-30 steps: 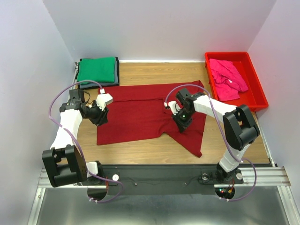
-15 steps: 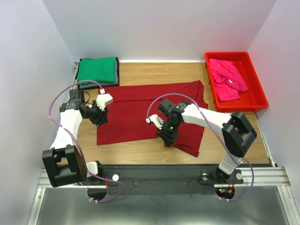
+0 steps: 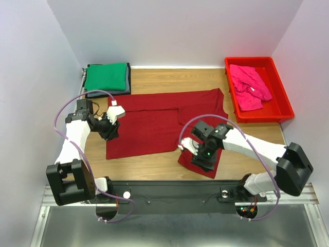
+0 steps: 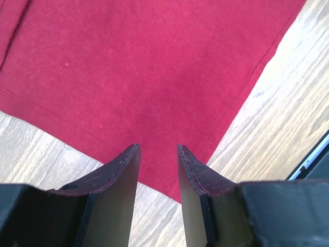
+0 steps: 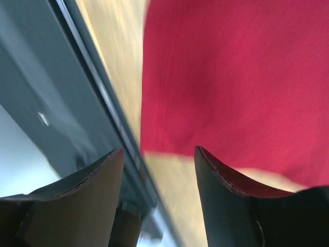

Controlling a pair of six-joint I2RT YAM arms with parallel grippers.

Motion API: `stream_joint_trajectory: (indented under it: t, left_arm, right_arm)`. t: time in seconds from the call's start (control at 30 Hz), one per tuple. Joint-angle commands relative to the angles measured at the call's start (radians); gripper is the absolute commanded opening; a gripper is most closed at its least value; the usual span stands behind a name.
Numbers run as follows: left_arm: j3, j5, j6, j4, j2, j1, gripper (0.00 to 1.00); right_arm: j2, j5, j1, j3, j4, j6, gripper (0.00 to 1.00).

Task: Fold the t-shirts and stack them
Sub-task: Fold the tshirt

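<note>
Left gripper [image 4: 158, 150] half-open, empty, over the maroon t-shirt [image 3: 149, 126]; right gripper [image 5: 158, 154] wide open (also empty) by the desk [image 3: 169, 82] near edge.

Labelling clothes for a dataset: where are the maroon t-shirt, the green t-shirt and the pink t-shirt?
maroon t-shirt [image 3: 151, 126], top view, middle of its spread body.
green t-shirt [image 3: 105, 76], top view, centre of its folded top face.
pink t-shirt [image 3: 249, 87], top view, middle of the crumpled heap.

Matt cloth maroon t-shirt [image 3: 154, 126], apparently smooth wood-grain table [image 3: 175, 80]
</note>
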Motion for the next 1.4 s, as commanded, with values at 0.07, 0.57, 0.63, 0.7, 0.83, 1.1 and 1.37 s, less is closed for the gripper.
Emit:
stream_joint_trajectory:
  t: [0.07,0.57,0.63,0.7,0.83,1.1,1.37]
  left_arm:
    - [-0.027,0.004,0.057,-0.055,-0.04,-0.001,0.45]
    - [-0.094,-0.2,0.054,0.007,0.028,0.001,0.39]
    - [-0.106,-0.219,0.057,0.016,0.031,0.001,0.4]
    - [-0.126,-0.236,0.068,0.019,0.028,0.002,0.4]
    - [-0.162,-0.277,0.091,0.036,0.009,0.002,0.43]
    - [-0.266,-0.355,0.208,0.048,-0.049,0.002,0.45]
    - [-0.254,-0.354,0.241,0.013,-0.074,0.002,0.44]
  right_arm:
    - [-0.026,0.204,-0.038,-0.114,-0.012,-0.042,0.58]
    - [0.055,0.287,-0.372,0.001,0.149,-0.309,0.48]
    - [0.086,0.287,-0.374,0.007,0.187,-0.322,0.48]
    - [0.107,0.287,-0.377,0.015,0.206,-0.333,0.48]
    - [0.148,0.313,-0.38,-0.016,0.252,-0.355,0.48]
    - [0.136,0.33,-0.384,-0.119,0.309,-0.358,0.48]
    - [-0.014,0.252,-0.384,-0.079,0.154,-0.338,0.5]
